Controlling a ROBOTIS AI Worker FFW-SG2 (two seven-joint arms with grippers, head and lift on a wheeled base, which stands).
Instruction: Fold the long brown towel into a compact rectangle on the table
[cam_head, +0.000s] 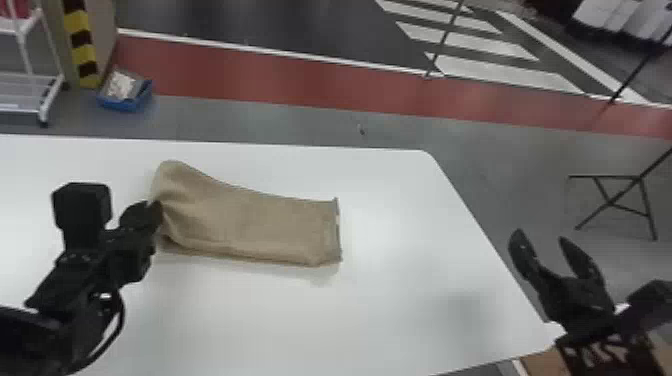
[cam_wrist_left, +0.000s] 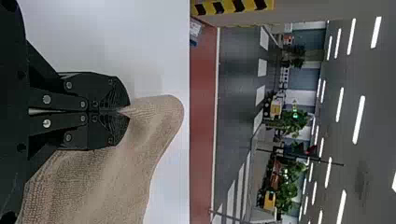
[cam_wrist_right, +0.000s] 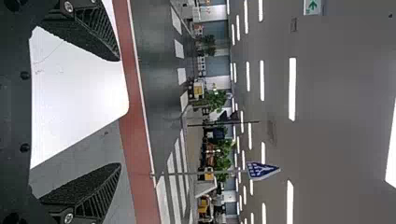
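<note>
The brown towel (cam_head: 255, 225) lies on the white table (cam_head: 300, 320), its left end raised and bulging, its right end flat with layered edges. At that left end is my left gripper (cam_head: 159, 212). In the left wrist view, the left gripper (cam_wrist_left: 126, 111) is closed on a pinch of the towel (cam_wrist_left: 88, 182), the cloth spreading out from its fingertips. My right gripper (cam_head: 542, 235) is over the table's right edge, away from the towel. In the right wrist view, the right gripper (cam_wrist_right: 119, 112) has its fingers wide apart and nothing between them.
The table's right edge slants down toward my right arm. Beyond the far edge, a blue box (cam_head: 125, 92) sits on the floor near a white rack (cam_head: 30, 85). A dark folding stand (cam_head: 612, 200) is on the floor at the right.
</note>
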